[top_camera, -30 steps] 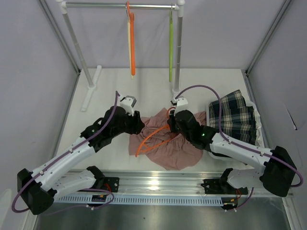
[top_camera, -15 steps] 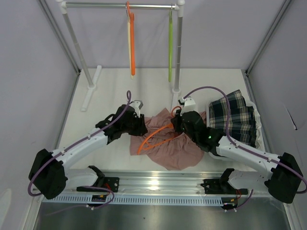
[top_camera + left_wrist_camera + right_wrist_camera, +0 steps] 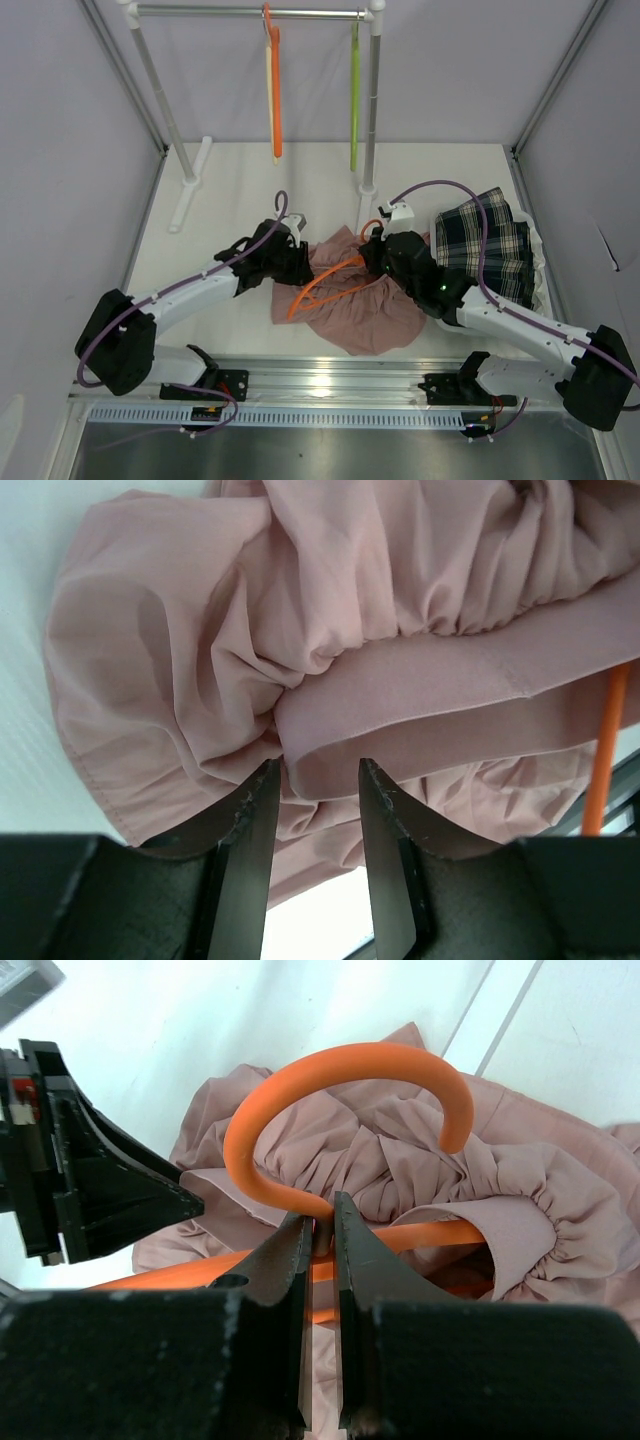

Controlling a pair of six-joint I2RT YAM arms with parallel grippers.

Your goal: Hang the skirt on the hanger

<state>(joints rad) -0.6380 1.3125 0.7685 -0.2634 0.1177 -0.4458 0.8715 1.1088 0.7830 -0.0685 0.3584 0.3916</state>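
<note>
On the table point(image 3: 240, 190), right fingers point(image 3: 285, 1280) pinch orange hanger point(image 3: 340, 1060), left fingers point(image 3: 250, 860) are open at pink skirt point(image 3: 300, 630).

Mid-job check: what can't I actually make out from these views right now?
- Left wrist view: the hook of the orange hanger, out of frame.
- Right wrist view: part of the orange hanger frame, hidden behind the right gripper clamped on its neck.
- Top view: the plaid skirt near edge, under the right arm.
</note>
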